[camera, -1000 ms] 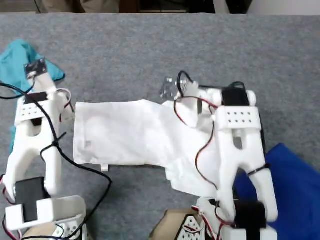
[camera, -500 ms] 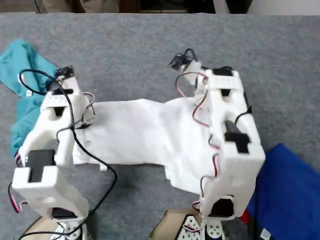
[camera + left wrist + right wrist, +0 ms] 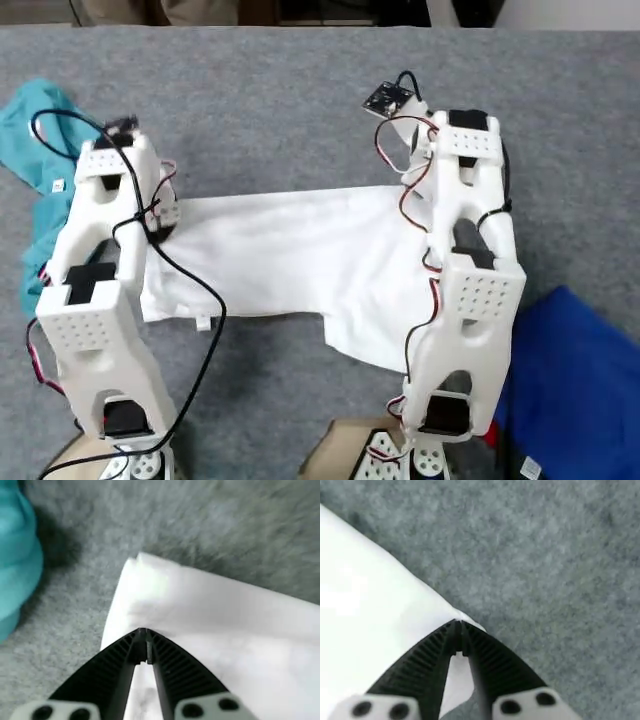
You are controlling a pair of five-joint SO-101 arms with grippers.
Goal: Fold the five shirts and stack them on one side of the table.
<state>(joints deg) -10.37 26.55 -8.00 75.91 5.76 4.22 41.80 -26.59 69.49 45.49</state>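
Blue shirt (image 3: 580,380) at 5 o'clock, nearest. White shirt (image 3: 290,260) mid-tabletop (image 3: 250,100). Left gripper (image 3: 146,647) and right gripper (image 3: 459,639) each clamped on one far corner, probably to keep the fold edge even. Teal shirt (image 3: 40,130) far, 10 o'clock.

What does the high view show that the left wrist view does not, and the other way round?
High view adds: the blue shirt beside the right arm, both arms, and the white shirt spread between them. Left wrist view adds: the jaws of the left arm shut on the white shirt near its corner. Both: the white shirt, the teal shirt and the grey table.
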